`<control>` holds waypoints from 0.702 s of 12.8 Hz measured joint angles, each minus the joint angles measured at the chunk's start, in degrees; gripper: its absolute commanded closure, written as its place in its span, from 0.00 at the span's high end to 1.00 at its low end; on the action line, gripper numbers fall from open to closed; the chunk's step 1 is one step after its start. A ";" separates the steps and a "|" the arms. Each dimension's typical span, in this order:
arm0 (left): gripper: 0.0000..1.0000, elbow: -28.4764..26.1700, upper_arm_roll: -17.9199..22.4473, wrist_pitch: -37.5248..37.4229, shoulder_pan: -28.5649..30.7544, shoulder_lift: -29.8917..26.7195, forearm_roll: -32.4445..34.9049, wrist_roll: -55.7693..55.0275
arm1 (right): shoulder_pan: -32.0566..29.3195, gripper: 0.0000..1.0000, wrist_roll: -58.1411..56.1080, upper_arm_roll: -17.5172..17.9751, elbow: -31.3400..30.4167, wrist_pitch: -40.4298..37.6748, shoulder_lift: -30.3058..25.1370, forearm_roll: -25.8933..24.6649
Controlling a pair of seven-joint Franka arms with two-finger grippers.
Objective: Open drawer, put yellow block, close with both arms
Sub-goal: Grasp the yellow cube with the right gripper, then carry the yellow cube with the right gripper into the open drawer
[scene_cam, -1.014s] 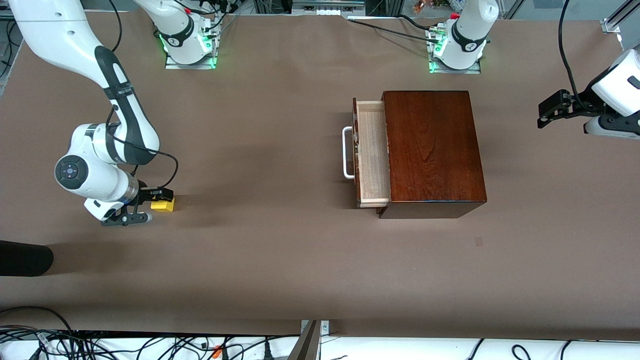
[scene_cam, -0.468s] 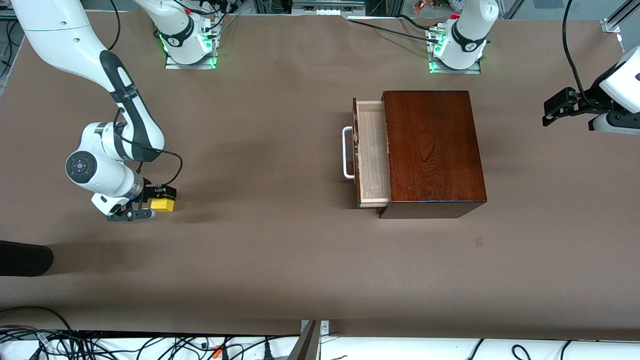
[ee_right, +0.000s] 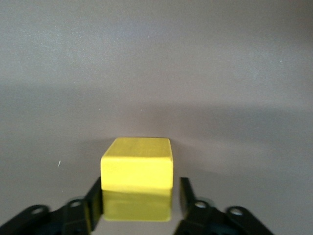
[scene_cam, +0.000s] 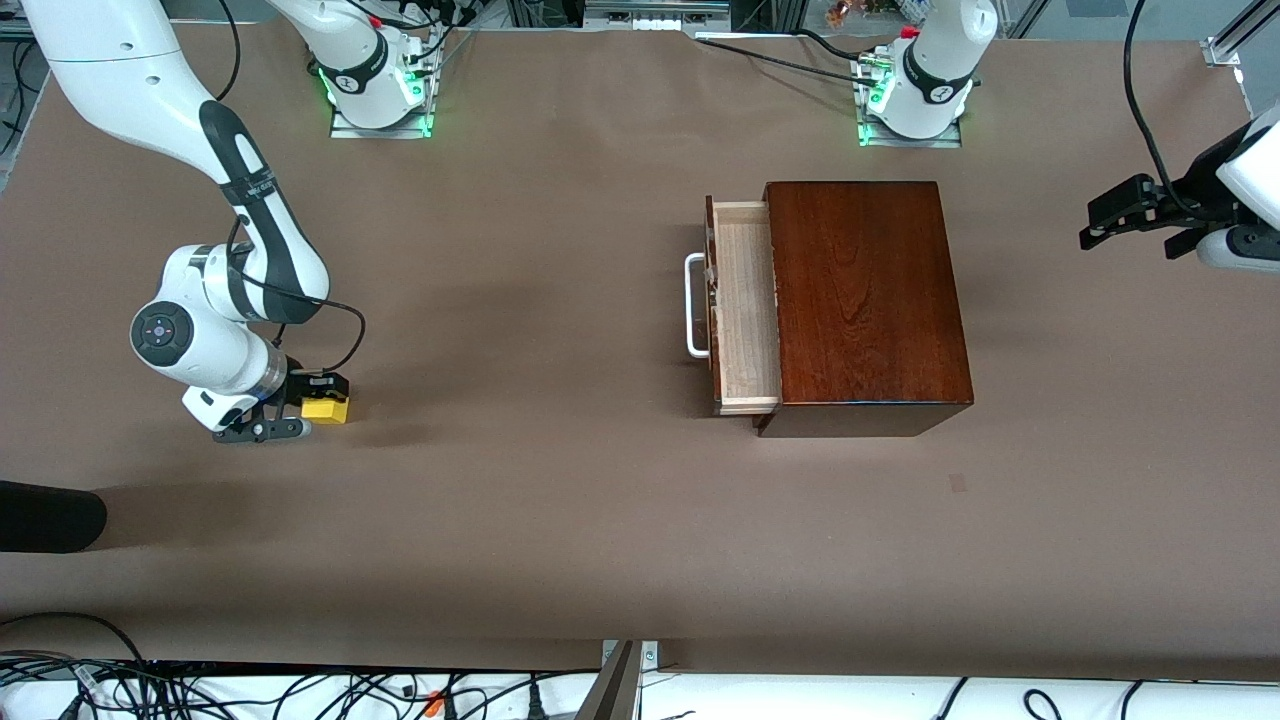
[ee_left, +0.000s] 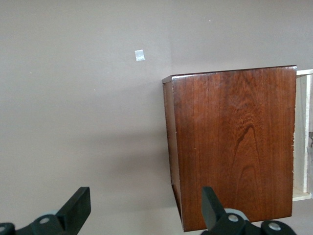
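Note:
The yellow block (scene_cam: 326,409) lies on the brown table at the right arm's end. My right gripper (scene_cam: 303,408) is low at the table, open, with its fingers on either side of the block. In the right wrist view the block (ee_right: 137,169) sits between the fingers (ee_right: 94,196); one touches it and the other stands a little apart. The drawer (scene_cam: 746,300) is pulled partly out of the mahogany box (scene_cam: 865,300), its white handle (scene_cam: 692,305) toward the right arm. My left gripper (scene_cam: 1100,225) is open and empty, in the air past the box (ee_left: 234,147).
A black object (scene_cam: 45,515) lies at the right arm's end of the table. A small patch (scene_cam: 958,483) marks the table nearer the camera than the box. Cables run along the near edge.
The right arm's wrist has shifted slightly toward the block with the fingers staying around it; the block has not moved. The left gripper has drifted a little toward its end of the table.

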 measured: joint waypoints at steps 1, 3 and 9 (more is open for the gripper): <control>1.00 0.07 -0.01 0.00 0.01 0.17 -0.11 0.00 | 0.00 0.38 -0.01 0.01 0.03 0.01 0.00 0.00; 1.00 0.36 -0.02 0.00 0.01 0.25 -0.11 0.00 | 0.02 0.37 -0.11 0.18 0.62 0.00 -0.16 -0.01; 1.00 2.65 -0.13 -0.03 0.01 1.99 -0.11 0.00 | 0.40 0.38 -2.67 8.15 13.71 -18.05 -5.68 -0.03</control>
